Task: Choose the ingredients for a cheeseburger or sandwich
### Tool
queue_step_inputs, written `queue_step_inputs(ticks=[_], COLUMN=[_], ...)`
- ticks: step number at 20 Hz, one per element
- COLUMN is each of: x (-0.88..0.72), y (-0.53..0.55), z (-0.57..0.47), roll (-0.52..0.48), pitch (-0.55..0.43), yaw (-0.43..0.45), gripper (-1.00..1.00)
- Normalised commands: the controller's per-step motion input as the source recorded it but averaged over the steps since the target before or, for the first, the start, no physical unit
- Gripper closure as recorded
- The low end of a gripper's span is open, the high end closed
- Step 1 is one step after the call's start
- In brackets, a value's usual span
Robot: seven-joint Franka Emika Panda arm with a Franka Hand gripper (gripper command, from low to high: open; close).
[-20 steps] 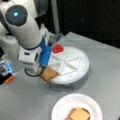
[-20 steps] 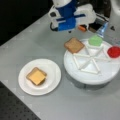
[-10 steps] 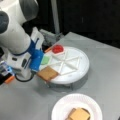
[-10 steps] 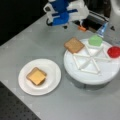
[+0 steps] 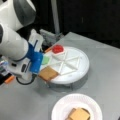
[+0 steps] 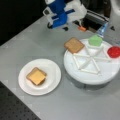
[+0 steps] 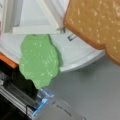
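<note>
End effector beside divided tray; grip state cannot be told.
Toast, lettuce and tomato lie in tray compartments just beside it. Well apart on the bench, a plate carries the sandwich, cheese uppermost.

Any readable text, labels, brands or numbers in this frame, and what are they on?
None can be read.
Toast square, lettuce piece, tomato disc, divided tray: no print.
Paper plate and the stack on it: no print.
Gripper: in view; the blue-and-white arm shows no legible lettering.
</note>
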Motion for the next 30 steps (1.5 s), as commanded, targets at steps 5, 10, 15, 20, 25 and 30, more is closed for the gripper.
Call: queue_step_inputs(ticks=[5, 10, 15, 20, 25, 30], x=[0.52, 0.44, 0.29, 0.14, 0.01, -0.09], y=[-0.44, -0.41, -0.26, -0.2, -0.17, -0.04], z=[-0.05, -0.06, -0.24, -0.31, -0.26, -0.13], roll=[0.535, 0.374, 0.278, 0.365, 0.33, 0.293], pitch=[0.269, 0.187, 0.044, -0.04, -0.069, -0.059], yaw=[0.093, 0.064, -0.026, -0.157, -0.181, -0.157], gripper=[-1.0, -1.0, -1.0, -1.0, -1.0, -1.0])
